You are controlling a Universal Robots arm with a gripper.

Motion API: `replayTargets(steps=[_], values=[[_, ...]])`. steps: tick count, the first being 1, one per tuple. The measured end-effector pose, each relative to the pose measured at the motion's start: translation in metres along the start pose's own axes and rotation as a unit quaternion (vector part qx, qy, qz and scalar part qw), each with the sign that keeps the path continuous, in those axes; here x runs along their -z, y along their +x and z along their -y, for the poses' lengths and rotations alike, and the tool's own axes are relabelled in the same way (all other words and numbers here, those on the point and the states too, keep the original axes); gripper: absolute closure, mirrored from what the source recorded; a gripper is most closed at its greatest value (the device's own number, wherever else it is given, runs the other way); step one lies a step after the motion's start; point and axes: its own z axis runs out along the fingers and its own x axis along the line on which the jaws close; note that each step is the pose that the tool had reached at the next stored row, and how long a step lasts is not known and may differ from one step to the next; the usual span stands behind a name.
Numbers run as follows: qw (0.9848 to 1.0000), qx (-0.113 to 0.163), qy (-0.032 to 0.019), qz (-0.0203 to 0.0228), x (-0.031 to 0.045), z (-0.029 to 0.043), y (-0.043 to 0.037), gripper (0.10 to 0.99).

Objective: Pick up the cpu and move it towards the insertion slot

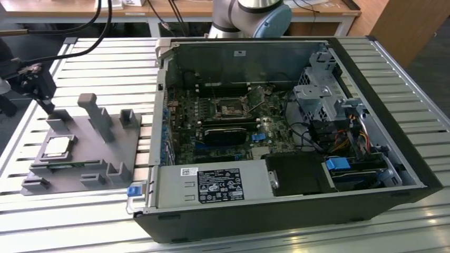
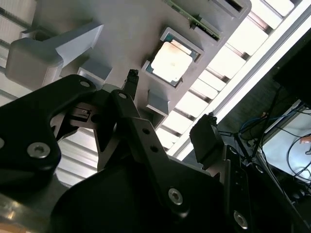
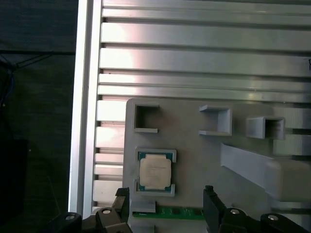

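Spanning the scene, the slatted table (image 1: 105, 63) carries an open case (image 1: 281, 216) and, towards the exterior view's left, a grey tray (image 1: 84, 153) of pockets and posts. Over the tray's far end hangs the gripper (image 1: 43, 103), its fingers (image 3: 210, 196) apart and holding nothing. The slot (image 1: 230, 108), a metal frame with a dark centre, sits on the board inside the case, well apart from the gripper, towards the exterior view's right. The cpu (image 1: 58, 147) lies flat in a square pocket of the tray, below the gripper and on the tray's nearer half, untouched. In the first wrist view the cpu (image 3: 155, 173) lines up roughly with the gap between the fingers. It is square, so no long axis matters: a pale silvery lid with a greenish rim, catching glare in the second wrist view (image 2: 171, 60).
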Motion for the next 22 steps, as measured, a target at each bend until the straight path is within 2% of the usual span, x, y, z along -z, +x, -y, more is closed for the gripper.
replayTargets(steps=[17,22], values=[[1.0000,0.002,0.0000,0.0000,-0.0253,0.0026,0.0023,0.380],[0.9999,0.010,0.0000,-0.0003,-0.0313,0.0037,0.0042,0.380]])
